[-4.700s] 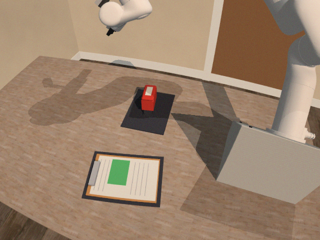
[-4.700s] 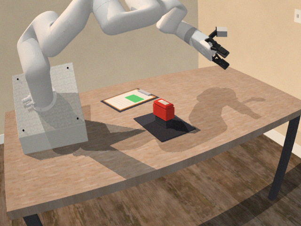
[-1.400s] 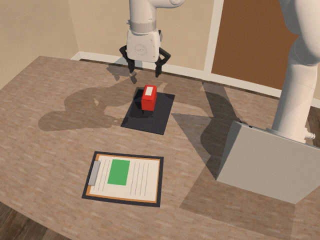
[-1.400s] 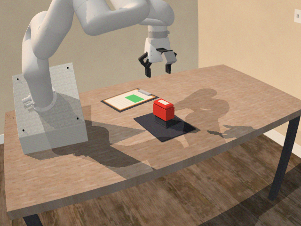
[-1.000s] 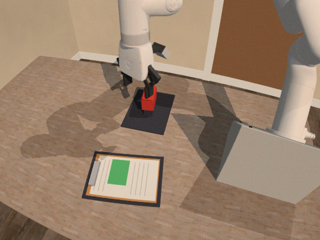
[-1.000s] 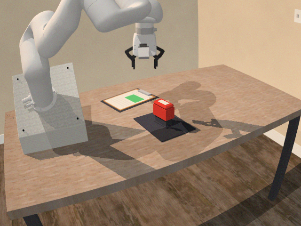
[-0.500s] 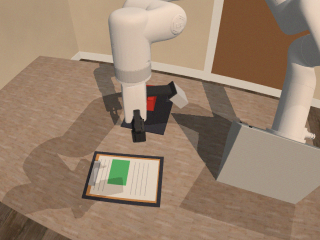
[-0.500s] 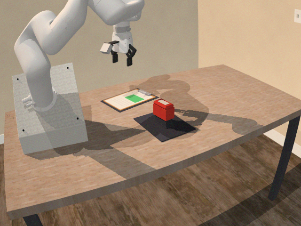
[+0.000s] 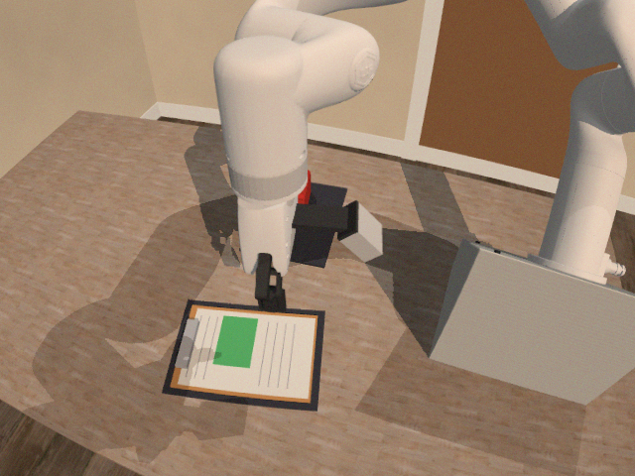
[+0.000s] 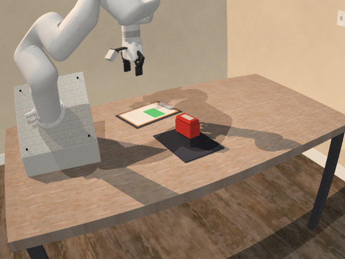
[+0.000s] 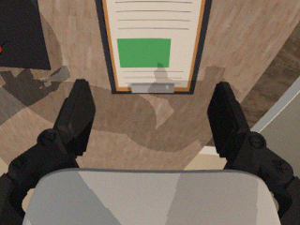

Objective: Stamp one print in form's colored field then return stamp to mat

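The red stamp [image 10: 187, 125] stands upright on the dark mat [image 10: 187, 146]; in the top view only a red sliver of the stamp [image 9: 306, 187] shows behind the arm. The form on its clipboard [image 10: 148, 113] lies on the table with a plain green field [image 10: 153, 112], seen also in the top view [image 9: 235, 341] and in the wrist view [image 11: 144, 52]. My gripper [image 10: 133, 67] hangs open and empty high above the table, well above the clip end of the form. In the wrist view the open fingers frame the table just below the clipboard's clip [image 11: 153, 88].
The grey base box [image 10: 56, 122] of the arm stands at the table's left. A corner of the mat [image 11: 22, 28] shows at the left edge of the wrist view. The table's edge runs near the clipboard in the top view.
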### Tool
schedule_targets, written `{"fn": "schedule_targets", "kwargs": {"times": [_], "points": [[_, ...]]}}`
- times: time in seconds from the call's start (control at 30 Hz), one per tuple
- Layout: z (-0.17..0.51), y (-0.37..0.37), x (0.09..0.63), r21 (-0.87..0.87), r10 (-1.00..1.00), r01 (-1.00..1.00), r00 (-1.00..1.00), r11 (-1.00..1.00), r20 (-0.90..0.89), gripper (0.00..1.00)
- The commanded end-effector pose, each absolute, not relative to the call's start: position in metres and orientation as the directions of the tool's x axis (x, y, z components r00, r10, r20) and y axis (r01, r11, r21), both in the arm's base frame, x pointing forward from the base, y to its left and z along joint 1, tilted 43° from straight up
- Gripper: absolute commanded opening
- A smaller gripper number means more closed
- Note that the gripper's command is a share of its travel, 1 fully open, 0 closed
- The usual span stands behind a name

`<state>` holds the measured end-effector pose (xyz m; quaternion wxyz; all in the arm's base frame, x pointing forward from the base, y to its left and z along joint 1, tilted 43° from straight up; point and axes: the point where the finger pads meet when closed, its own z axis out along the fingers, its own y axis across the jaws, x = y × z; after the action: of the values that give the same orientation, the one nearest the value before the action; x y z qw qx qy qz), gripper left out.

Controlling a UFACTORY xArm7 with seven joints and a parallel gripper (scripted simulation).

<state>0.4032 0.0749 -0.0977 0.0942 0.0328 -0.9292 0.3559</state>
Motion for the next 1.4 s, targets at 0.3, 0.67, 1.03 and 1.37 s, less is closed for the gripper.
{"fn": "schedule_targets", "kwargs": {"times": [0.3, 0.67, 1.03, 1.37], "points": [[-0.158, 0.023, 0.392, -0.653, 0.002, -0.129, -0.981, 0.746, 0.196, 1.00], [-0.158, 0.023, 0.392, -0.653, 0.002, -0.129, -0.981, 0.746, 0.196, 1.00], [-0.158, 0.023, 0.392, -0.653, 0.002, -0.129, -0.981, 0.746, 0.196, 1.00], [-0.158, 0.023, 0.392, -0.653, 0.002, -0.129, -0.981, 0.746, 0.196, 1.00]]}}
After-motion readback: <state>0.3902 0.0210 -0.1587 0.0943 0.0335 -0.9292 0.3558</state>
